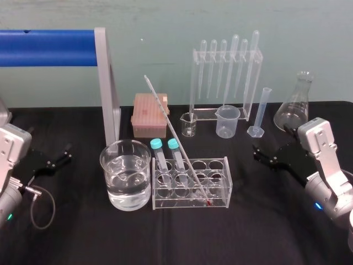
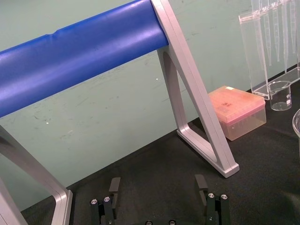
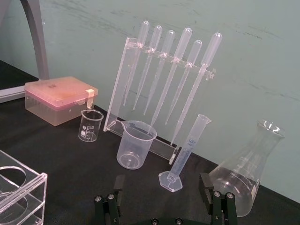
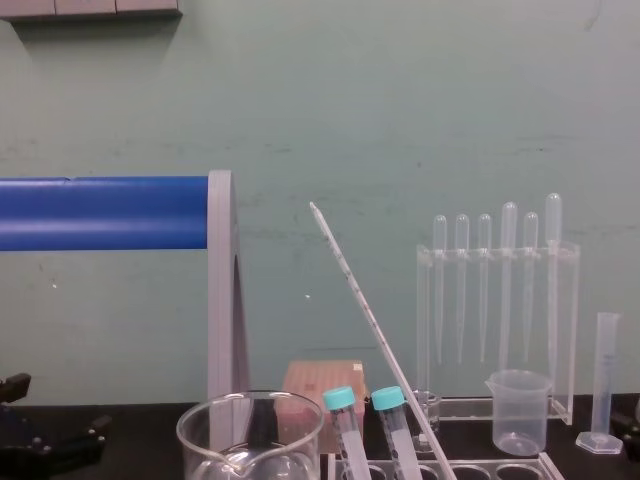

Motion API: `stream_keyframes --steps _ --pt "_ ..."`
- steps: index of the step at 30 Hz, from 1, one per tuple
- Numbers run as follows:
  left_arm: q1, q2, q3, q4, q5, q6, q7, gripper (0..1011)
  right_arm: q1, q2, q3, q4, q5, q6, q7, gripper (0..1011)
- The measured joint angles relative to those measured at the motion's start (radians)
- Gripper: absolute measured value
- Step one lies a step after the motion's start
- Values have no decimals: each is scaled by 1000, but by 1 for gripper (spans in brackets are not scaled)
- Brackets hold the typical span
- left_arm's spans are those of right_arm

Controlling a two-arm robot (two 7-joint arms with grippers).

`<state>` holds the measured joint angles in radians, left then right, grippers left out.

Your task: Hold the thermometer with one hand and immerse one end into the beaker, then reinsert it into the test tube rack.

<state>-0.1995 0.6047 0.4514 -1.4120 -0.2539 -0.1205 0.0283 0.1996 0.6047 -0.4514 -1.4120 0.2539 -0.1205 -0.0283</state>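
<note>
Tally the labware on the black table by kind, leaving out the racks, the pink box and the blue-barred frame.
Pipettes: 6
Beakers: 3
Teal-capped tubes: 2
Thermometer: 1
Measuring cylinder: 1
Conical flask: 1
Total: 14

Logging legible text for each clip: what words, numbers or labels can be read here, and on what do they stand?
Nothing can be read with certainty.
On the small glass beaker: white printed marks, too small to read.
On the measuring cylinder: faint print near the top, blurred.
On the conical flask: white scale lines, figures unreadable.
On the thermometer: dark scale marks, too fine to read.
</note>
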Motion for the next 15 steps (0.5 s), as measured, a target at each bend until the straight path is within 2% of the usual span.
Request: stream_keyframes --steps 15 --pt "0 0 0 0 0 0 0 1008 0 0 0 0 0 0 0 1003"
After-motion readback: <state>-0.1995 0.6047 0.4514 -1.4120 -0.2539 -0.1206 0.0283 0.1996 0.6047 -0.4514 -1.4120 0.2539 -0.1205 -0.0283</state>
